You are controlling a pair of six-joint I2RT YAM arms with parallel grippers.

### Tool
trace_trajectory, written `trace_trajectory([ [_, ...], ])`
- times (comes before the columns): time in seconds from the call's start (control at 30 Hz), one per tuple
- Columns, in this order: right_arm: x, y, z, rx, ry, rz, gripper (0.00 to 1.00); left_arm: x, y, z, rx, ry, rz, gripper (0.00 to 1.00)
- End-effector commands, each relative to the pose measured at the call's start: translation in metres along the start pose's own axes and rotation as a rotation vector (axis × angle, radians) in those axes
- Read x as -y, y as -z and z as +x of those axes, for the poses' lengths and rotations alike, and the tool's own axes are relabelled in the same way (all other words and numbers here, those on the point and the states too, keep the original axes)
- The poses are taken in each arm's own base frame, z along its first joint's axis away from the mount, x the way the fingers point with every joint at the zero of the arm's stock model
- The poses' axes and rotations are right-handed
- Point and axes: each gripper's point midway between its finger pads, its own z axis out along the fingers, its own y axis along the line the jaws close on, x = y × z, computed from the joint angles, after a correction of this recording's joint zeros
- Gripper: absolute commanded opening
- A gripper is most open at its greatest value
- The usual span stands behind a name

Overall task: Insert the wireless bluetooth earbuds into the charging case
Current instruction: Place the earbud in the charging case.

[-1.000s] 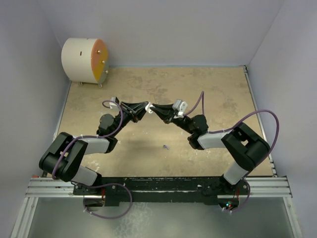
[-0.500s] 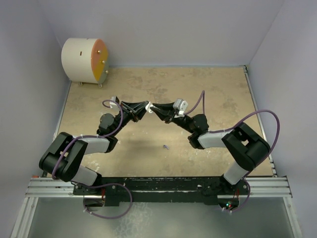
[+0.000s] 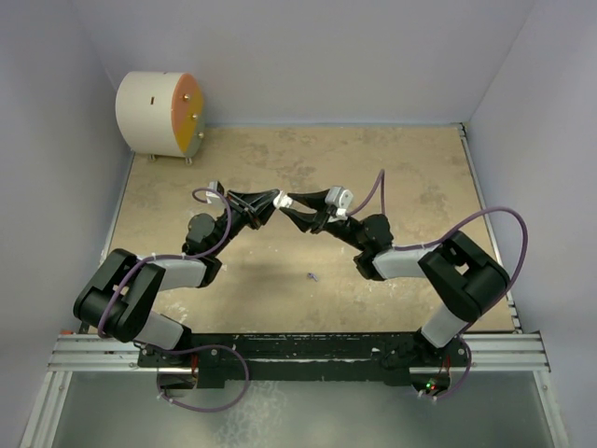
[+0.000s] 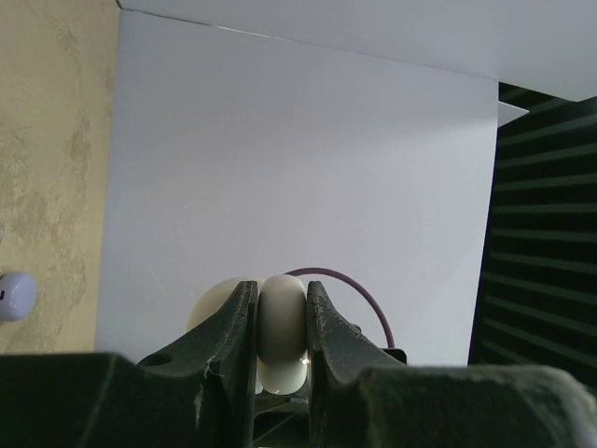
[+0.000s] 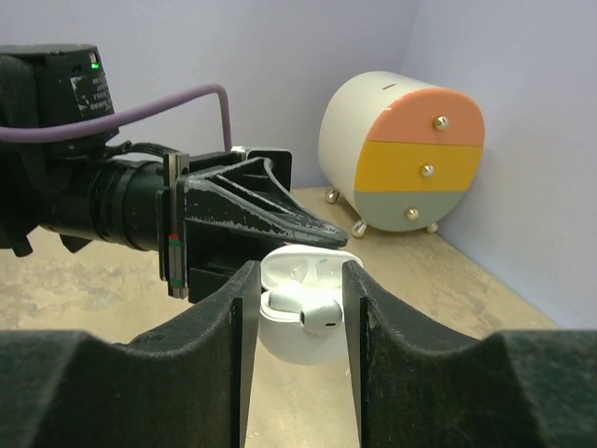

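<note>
Earbuds first: one white bud (image 5: 315,308) lies in the well of the open charging case (image 5: 298,341), lid tipped up behind it. A lilac bud (image 3: 312,276) lies alone on the table (image 3: 410,187), nearer the arm bases and well apart from both grippers.

Far left corner: a round little drawer unit (image 3: 159,114), cream body w/ orange, yellow and grey-green fronts, standing against the back wall.

Left arm reaches in toward mid-table. Left gripper (image 3: 276,200) is clamped tight on the white case, fingers pressed on either side of it; the wrist cam shows the case's rounded body wedged btwn the two black fingers. At the left edge of that same view a small pale lilac thing sits on the table, cut off by the frame, can't tell what.

Right of centre: right gripper (image 5: 299,271) faces the left one nose to nose. Its fingers stand apart, one on each side of the case, gripping nothing, though no gap shows btwn either finger and the case. Right arm bends back toward the near right corner.
</note>
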Motion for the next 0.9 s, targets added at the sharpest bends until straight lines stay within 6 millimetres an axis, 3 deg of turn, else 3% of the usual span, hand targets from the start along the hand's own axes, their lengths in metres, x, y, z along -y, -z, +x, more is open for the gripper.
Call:
trace_trajectory([
  [0.0,0.002,-0.007,-0.062,0.168,0.054,-0.014,0.44,0.024,-0.004,0.004,-0.009,-0.037,0.089,0.00],
  [0.2,0.010,-0.002,-0.104,0.246,0.075,0.037,0.55,0.009,-0.003,0.000,-0.003,-0.026,0.067,0.00],
  [0.3,0.021,-0.009,-0.107,0.196,0.062,0.083,0.56,0.008,-0.003,-0.001,-0.005,-0.018,0.073,0.00],
  [0.47,0.066,-0.022,-0.078,-0.022,-0.002,0.290,0.53,0.006,-0.004,-0.001,-0.007,-0.015,0.072,0.00],
  [0.7,0.071,0.000,-0.048,-0.166,-0.061,0.374,0.53,0.006,-0.007,-0.002,-0.007,-0.015,0.071,0.00],
  [0.87,0.064,0.016,-0.042,-0.223,-0.075,0.394,0.53,0.005,-0.009,-0.004,0.003,-0.019,0.065,0.00],
])
